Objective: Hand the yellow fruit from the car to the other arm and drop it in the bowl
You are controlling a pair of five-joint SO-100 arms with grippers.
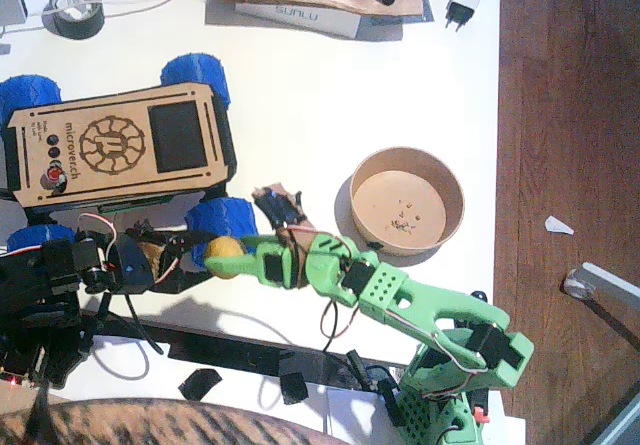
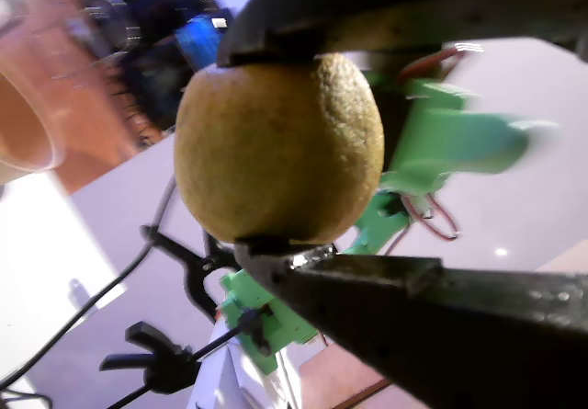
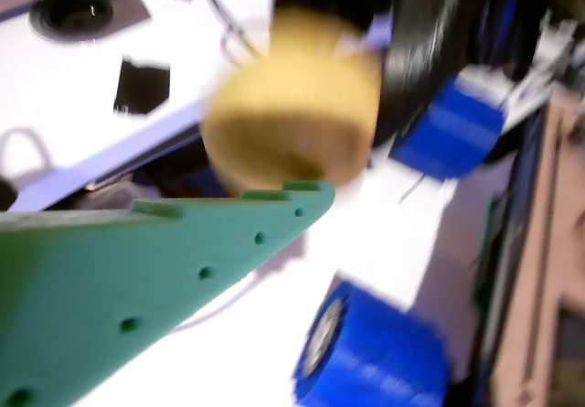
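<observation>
Fixed view: the yellow fruit (image 1: pixel 226 256) is being held in the air just below the car (image 1: pixel 118 145), between the black left gripper (image 1: pixel 200 254) and the green right gripper (image 1: pixel 250 255) of the other arm (image 1: pixel 420 315); the bowl (image 1: pixel 407 200) is sitting apart to the right. Only in a wrist view is the fruit (image 2: pixel 278 147) being shown pinched between black jaws. Whether the green finger (image 3: pixel 155 279) is gripping cannot be told.

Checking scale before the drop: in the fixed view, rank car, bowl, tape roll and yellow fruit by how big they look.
1. Car, clearly largest.
2. Bowl.
3. Tape roll, partly hidden under a cable.
4. Yellow fruit, smallest, partly covered by both grippers.
</observation>
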